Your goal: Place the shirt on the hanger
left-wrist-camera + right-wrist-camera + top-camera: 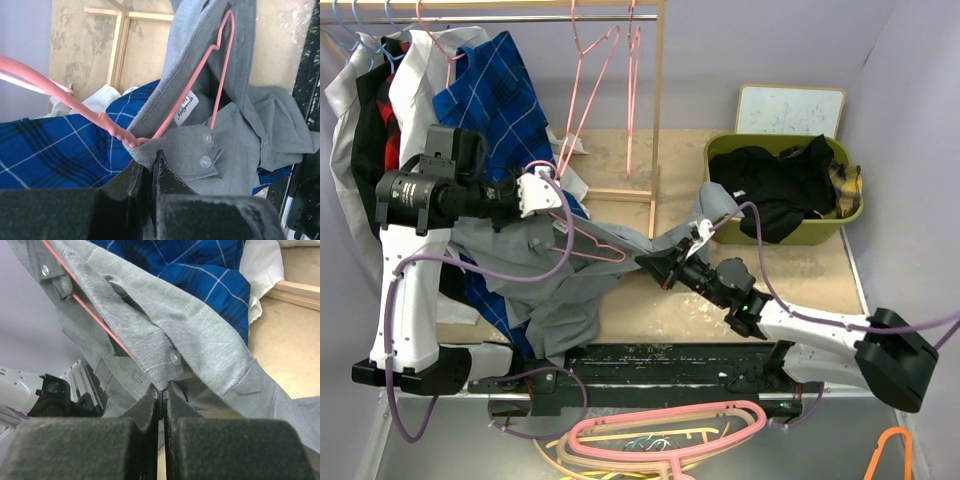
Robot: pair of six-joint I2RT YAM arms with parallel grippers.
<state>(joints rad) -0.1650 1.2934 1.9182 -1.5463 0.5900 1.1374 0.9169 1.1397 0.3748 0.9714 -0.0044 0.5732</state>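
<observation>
Now, your left tool (153, 161) is clamped on the shirt (575, 295) beside the hanger (222, 75), whose wire sits partly inside the collar (175, 70) (its script label (186, 106) is unreadable). Your right tool (162, 391) pinches the button edge tight; next, probably, draw that shoulder over the wire.

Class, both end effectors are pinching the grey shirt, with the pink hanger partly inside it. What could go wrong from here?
1. The right end effector grips only a thin edge of the shirt beside a button; the cloth may slip out under tension.
2. The hanger is tucked only under the collar, near the left end effector; pulling could slide it out.
3. The blue checked shirt lies close behind and might snag.
</observation>
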